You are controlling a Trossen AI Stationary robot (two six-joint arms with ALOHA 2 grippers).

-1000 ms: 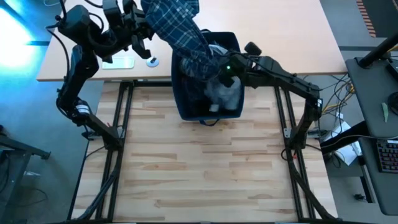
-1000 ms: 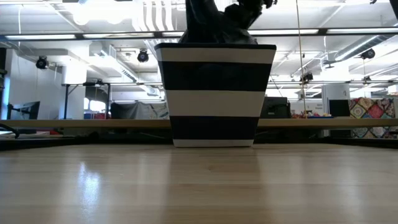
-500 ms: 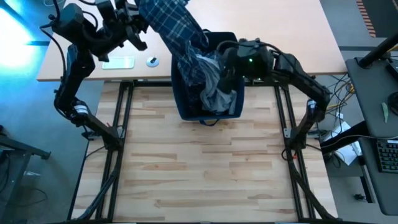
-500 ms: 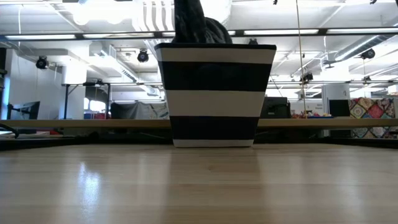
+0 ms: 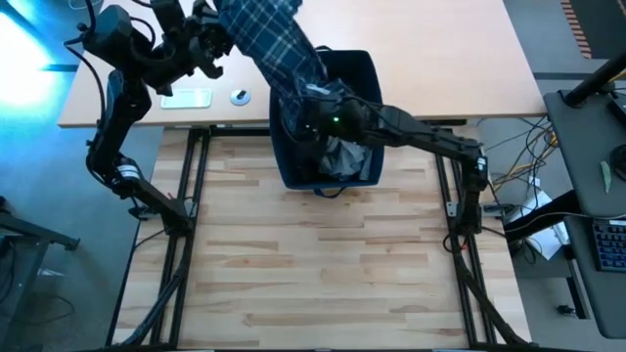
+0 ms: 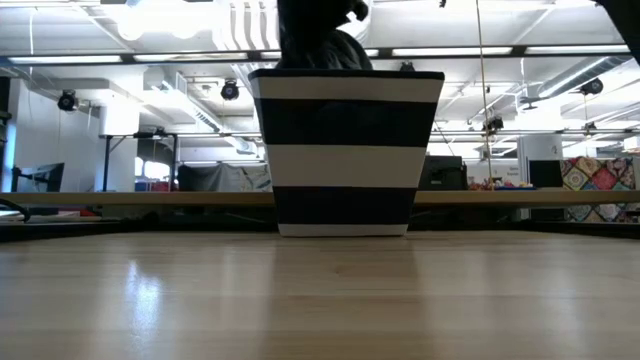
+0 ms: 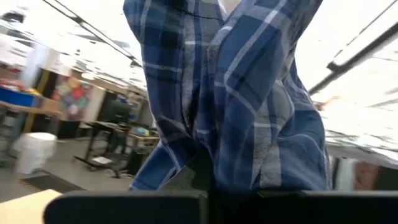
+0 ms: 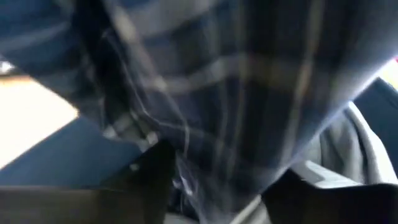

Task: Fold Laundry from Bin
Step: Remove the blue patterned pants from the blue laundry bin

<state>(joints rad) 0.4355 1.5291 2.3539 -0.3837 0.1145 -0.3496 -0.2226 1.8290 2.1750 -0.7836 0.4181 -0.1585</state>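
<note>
From above, the plaid garment (image 5: 269, 39) runs off the picture's top edge, and it hides the left gripper's fingertips. The right gripper (image 5: 311, 115) is against the hanging plaid garment above the bin (image 5: 354, 66), so its fingers cannot be made out. In the low view the bin's striped wall (image 6: 345, 150) hides everything inside. The right wrist view is blurred: only plaid cloth and a grey fold (image 8: 348, 155) are recognisable.

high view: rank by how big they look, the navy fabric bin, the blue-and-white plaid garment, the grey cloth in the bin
1. navy fabric bin and blue-and-white plaid garment: too close to rank; both partly hidden, and the garment is lifted nearer the camera.
2. grey cloth: smallest.
</note>
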